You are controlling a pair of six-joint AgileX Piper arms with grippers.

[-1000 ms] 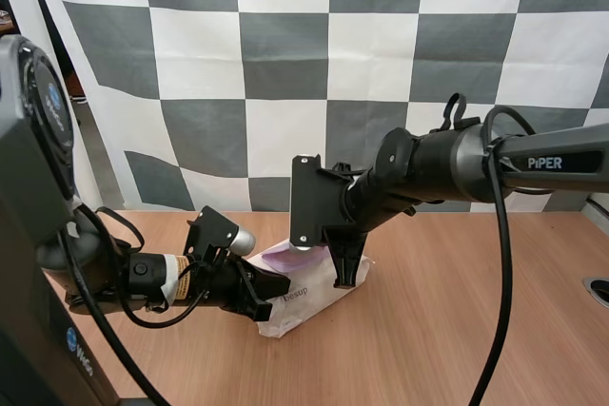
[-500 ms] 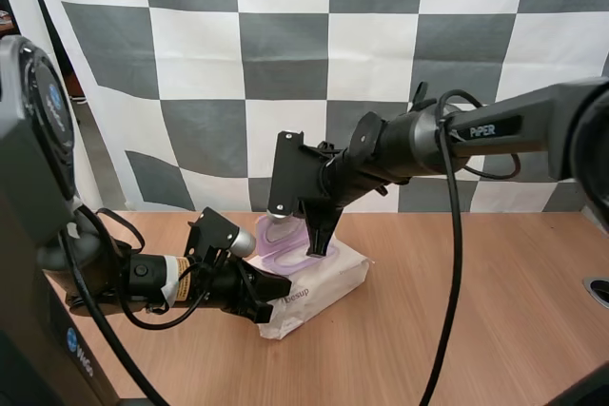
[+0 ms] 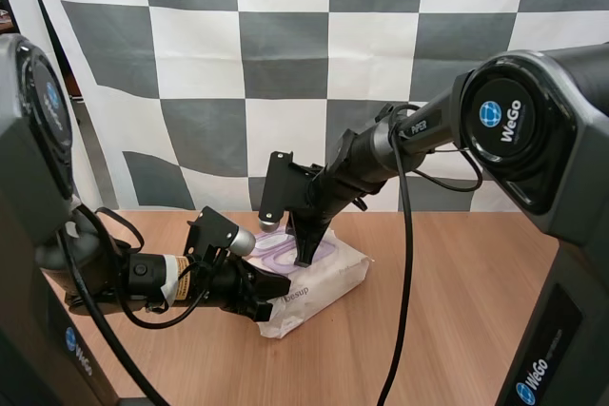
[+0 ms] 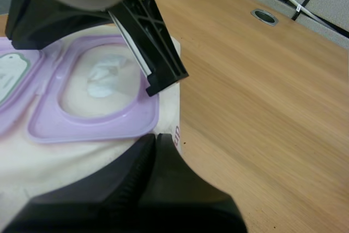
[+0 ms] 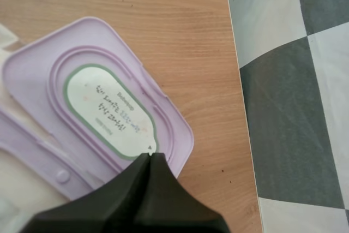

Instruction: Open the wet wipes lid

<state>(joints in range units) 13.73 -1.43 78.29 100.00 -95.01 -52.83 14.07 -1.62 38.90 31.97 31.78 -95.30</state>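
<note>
The white wet wipes pack (image 3: pixel 324 282) lies on the table, its purple lid (image 3: pixel 276 252) flipped open and lying flat toward the backdrop. In the left wrist view the purple opening frame (image 4: pixel 92 115) shows a white wipe (image 4: pixel 106 75) inside. My left gripper (image 3: pixel 269 294) is shut, its tips (image 4: pixel 154 136) resting on the pack's near end beside the frame. My right gripper (image 3: pixel 304 256) is shut, and its tip (image 5: pixel 150 156) touches the edge of the open lid (image 5: pixel 103 107), whose inner face carries a white label. The right gripper's black fingers (image 4: pixel 161 75) stand over the opening.
The wooden table (image 3: pixel 447 330) stretches bare to the right of the pack. A round cable hole (image 4: pixel 265 17) sits far off in the tabletop. The table's back edge (image 5: pixel 233 80) runs just behind the open lid.
The right gripper has moved left and toward the backdrop, and the lid has swung from raised to fully open and flat. The left gripper has stayed on the pack.
</note>
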